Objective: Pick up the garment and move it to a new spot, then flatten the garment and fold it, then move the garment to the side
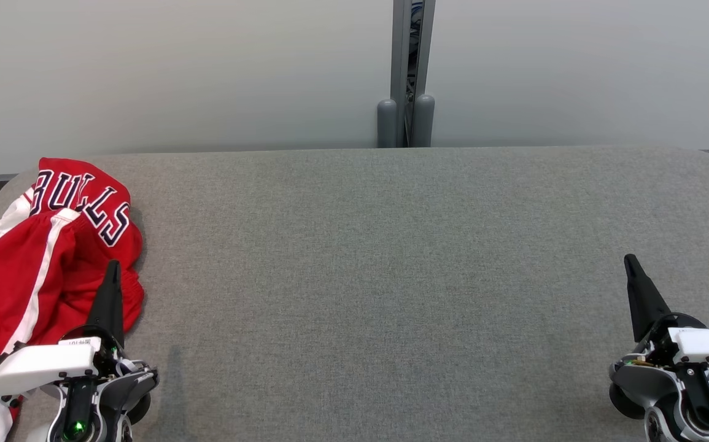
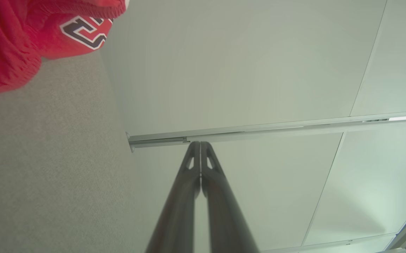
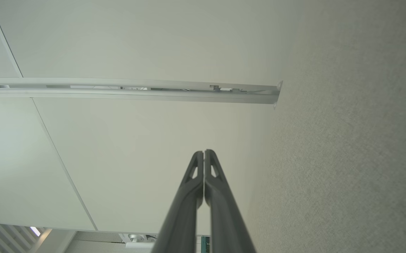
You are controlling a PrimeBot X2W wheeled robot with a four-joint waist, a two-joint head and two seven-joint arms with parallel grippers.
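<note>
The left gripper [image 1: 112, 270] is closed, its 2 dark fingers pressed together and holding nothing. The left wrist view makes this clear: the left gripper [image 2: 200, 147] there has both tips meeting in front of the pale wall [image 2: 245, 70]. The right gripper [image 1: 631, 265] is also shut and empty. In its own wrist view the right gripper [image 3: 203, 154] points along the gray table [image 3: 357, 140] toward the wall.

In the head view the left fingers overlap the right edge of the red garment [image 1: 53, 258]; I cannot tell if they touch it. The left wrist view shows the garment [image 2: 9, 45] up in the corner, apart from the fingertips, with only 1 dark letter and a gathered hem.

The garment lies crumpled at the left end of the table [image 1: 391, 276]. Its long axis goes from the near left edge toward the far left corner. The end with the word "BULLS" points away from the robot, and the letters read right way up, at a tilt. A white stripe follows the same direction.
</note>
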